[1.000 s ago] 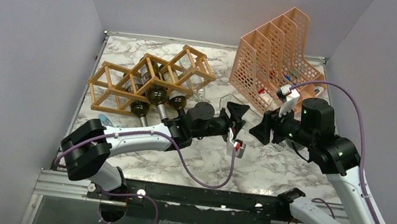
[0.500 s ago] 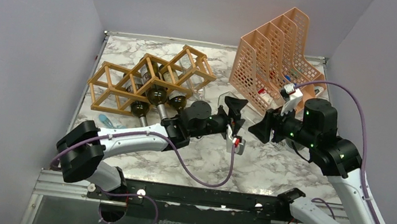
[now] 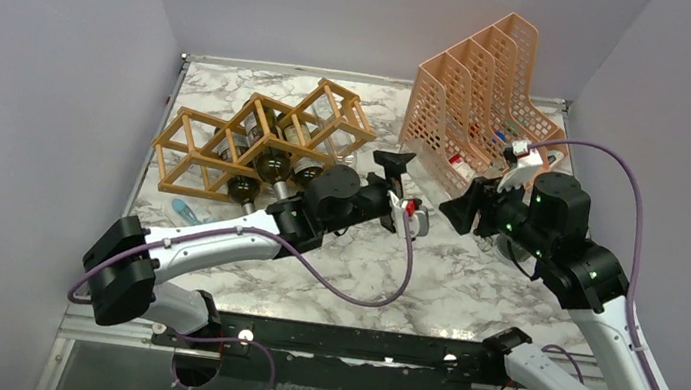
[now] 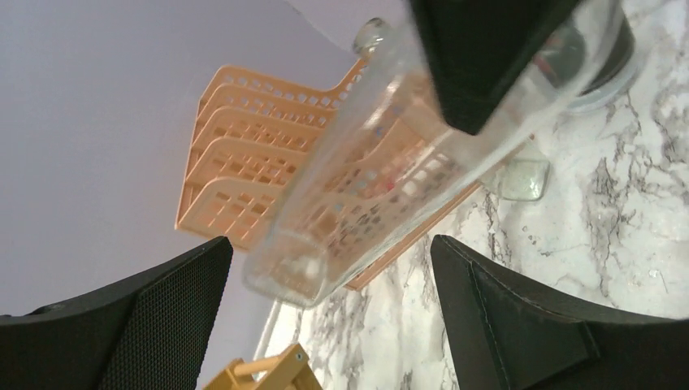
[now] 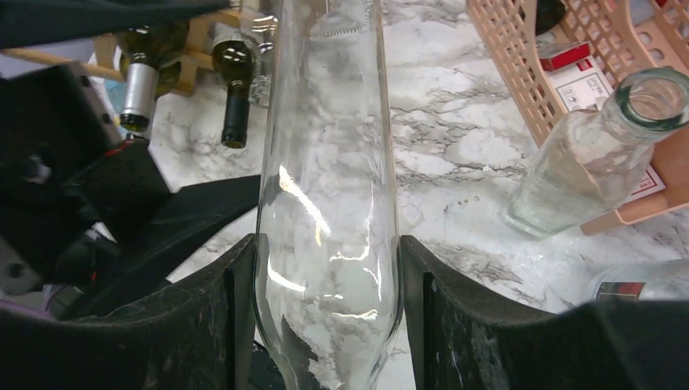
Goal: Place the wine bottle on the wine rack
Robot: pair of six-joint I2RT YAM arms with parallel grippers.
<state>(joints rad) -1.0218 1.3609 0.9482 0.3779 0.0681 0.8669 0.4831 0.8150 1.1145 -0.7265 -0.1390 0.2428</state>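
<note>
The wine rack (image 3: pixel 213 122) sits at about 10 o'clock on the tabletop (image 3: pixel 470 292), seen from above. Dark bottles (image 3: pixel 275 166) lie in its middle cells. The cell at its far left end looks free.

Next comes the left hand (image 4: pixel 329 252), near the middle of the tabletop. It is wide open. The flat bottom end of the clear wine bottle (image 5: pixel 325 162) sits between its two fingers, but neither finger touches the glass. In that hand's own camera the bottle runs from 7 o'clock up to 1 o'clock.

The right hand (image 5: pixel 325 244) holds the wine bottle by its fat part, with one finger pressed on each side. So the bottle is up in the air between the two hands, not on the rack yet.

I think the bottle is being passed from hand to hand, since the left hand has just let go of it. To do it well, the right hand should grip tight and not wiggle. The left hand should draw clear of the glass, leaving it in the right hand. Glass is slippery, so one hand should let go only when the other has a good grip.

At 1 o'clock stands the peach file holder (image 3: pixel 477 81), with another clear bottle (image 5: pixel 593 154) just beside it. Keep away from both.
</note>
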